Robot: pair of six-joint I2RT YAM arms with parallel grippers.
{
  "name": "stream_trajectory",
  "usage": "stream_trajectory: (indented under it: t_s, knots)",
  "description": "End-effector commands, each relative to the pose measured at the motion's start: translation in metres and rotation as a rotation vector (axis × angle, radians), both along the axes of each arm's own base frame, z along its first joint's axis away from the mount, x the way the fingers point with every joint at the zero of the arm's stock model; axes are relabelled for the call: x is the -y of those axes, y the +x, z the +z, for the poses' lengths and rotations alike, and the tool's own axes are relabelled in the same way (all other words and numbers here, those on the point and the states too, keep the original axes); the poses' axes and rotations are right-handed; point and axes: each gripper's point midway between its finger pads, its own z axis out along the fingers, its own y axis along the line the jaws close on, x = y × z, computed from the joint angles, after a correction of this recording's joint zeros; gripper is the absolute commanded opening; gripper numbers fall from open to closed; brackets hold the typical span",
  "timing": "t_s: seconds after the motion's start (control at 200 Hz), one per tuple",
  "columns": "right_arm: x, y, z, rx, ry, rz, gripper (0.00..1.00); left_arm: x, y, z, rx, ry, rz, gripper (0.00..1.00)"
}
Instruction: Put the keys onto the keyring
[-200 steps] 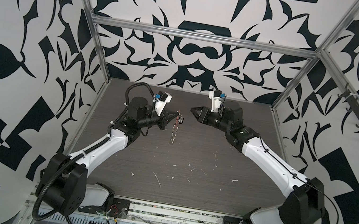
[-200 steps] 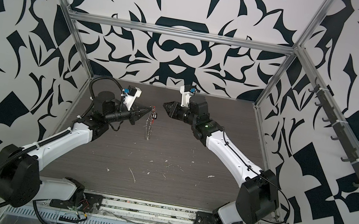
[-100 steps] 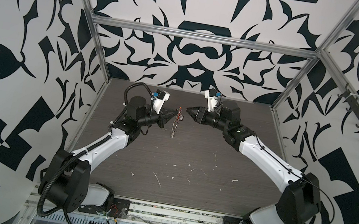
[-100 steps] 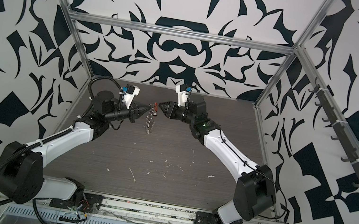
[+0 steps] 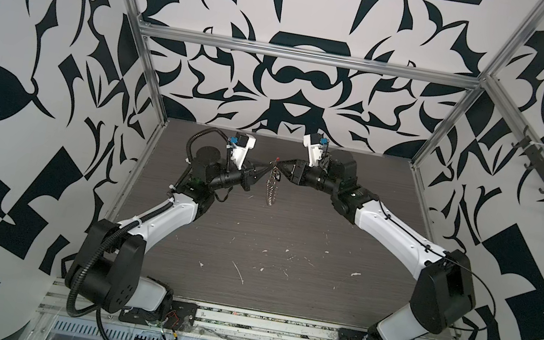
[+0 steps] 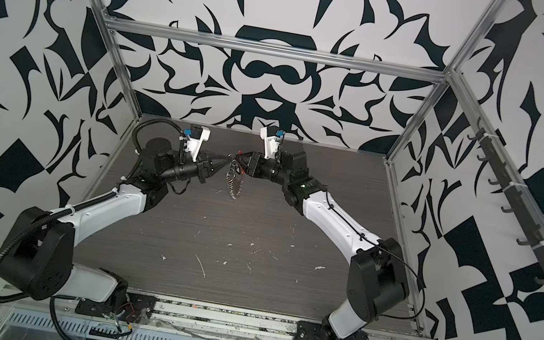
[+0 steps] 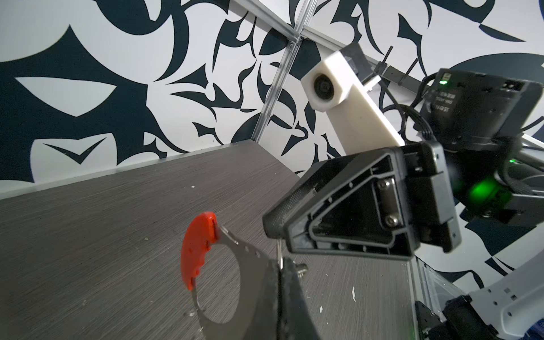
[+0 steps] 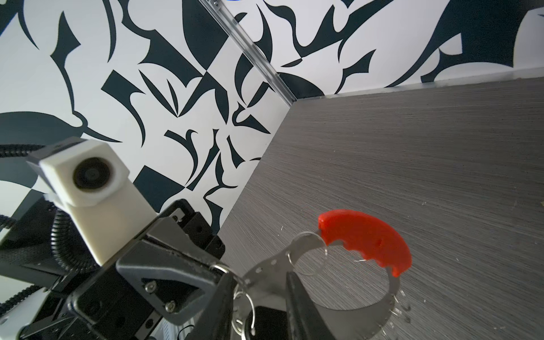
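Above the far-centre tabletop point(image 5: 288, 238), left gripper point(image 5: 270, 166) clamps the steel crescent point(image 7: 250, 256). Right gripper point(image 5: 281, 169), narrowly parted, half-hides the black key fob point(image 8: 269, 321) and keyring point(image 8: 252, 312). The chain point(image 5: 271, 193) hangs vertically; fob axis unreadable.

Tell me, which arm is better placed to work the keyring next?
Right. The left gripper is shut on the curved metal piece, holding it up; the right gripper is open, with the keyring close in front of it.

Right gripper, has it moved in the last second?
Yes. In a top view the right gripper has shifted left, toward the back-left frame post.
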Motion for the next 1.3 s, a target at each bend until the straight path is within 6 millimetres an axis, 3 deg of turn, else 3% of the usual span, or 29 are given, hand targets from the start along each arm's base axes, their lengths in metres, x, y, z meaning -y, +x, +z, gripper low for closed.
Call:
stream_trajectory:
  t_s: [0.0,0.475,0.86,1.18,1.295]
  knots:
    - [-0.007,-0.004,0.046,0.096,0.082,0.034,0.34,-0.001,-0.002,0.023,0.063,-0.053,-0.014,0.0]
    - [-0.025,-0.011,0.059,0.103,0.136,0.109,0.28,0.0,-0.002,0.037,0.063,-0.14,-0.05,0.0]
    - [-0.033,-0.013,0.068,0.11,0.183,0.141,0.0,0.003,0.0,0.041,0.029,-0.202,-0.086,0.0]
    - [-0.029,-0.016,0.079,0.148,0.181,0.132,0.0,0.005,0.002,0.034,-0.003,-0.2,-0.114,0.0]
    - [-0.022,-0.013,0.076,0.163,0.117,0.089,0.0,0.005,0.005,0.026,-0.028,-0.177,-0.11,0.19]
